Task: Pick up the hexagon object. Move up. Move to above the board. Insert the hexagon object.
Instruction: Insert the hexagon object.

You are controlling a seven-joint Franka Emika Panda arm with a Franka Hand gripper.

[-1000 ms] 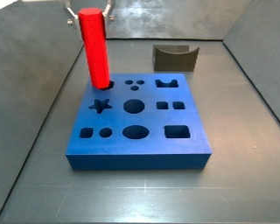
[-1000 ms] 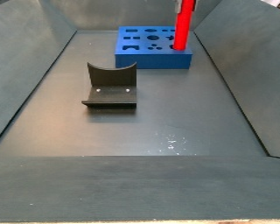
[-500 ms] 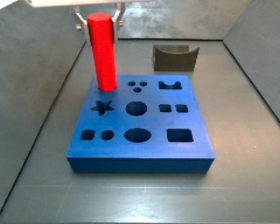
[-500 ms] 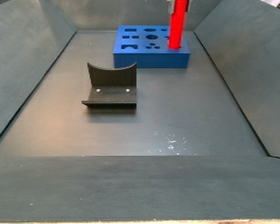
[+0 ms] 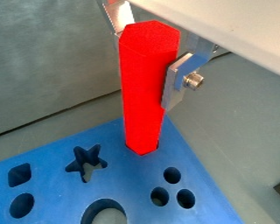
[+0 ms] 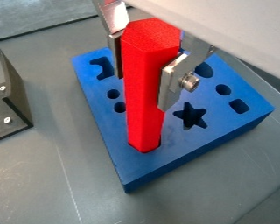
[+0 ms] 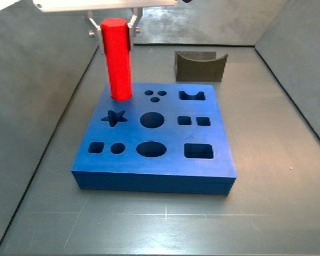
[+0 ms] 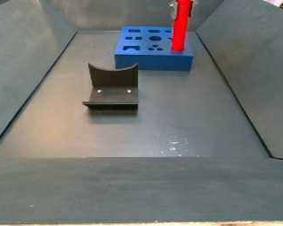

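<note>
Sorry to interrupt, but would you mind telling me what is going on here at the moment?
The robot arm's gripper stands at the upper part of the red hexagon object, one silver finger on each side. The peg is upright with its lower end in a hole near a corner of the blue board, beside the star cut-out. The fingers press on the peg. The dark fixture stands apart on the floor.

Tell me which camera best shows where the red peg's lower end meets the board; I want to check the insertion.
A wrist view: the hexagon object, between the hand's fingers, enters a corner hole in the board. The other wrist view shows it from lower down. Both side views show it upright but small.
</note>
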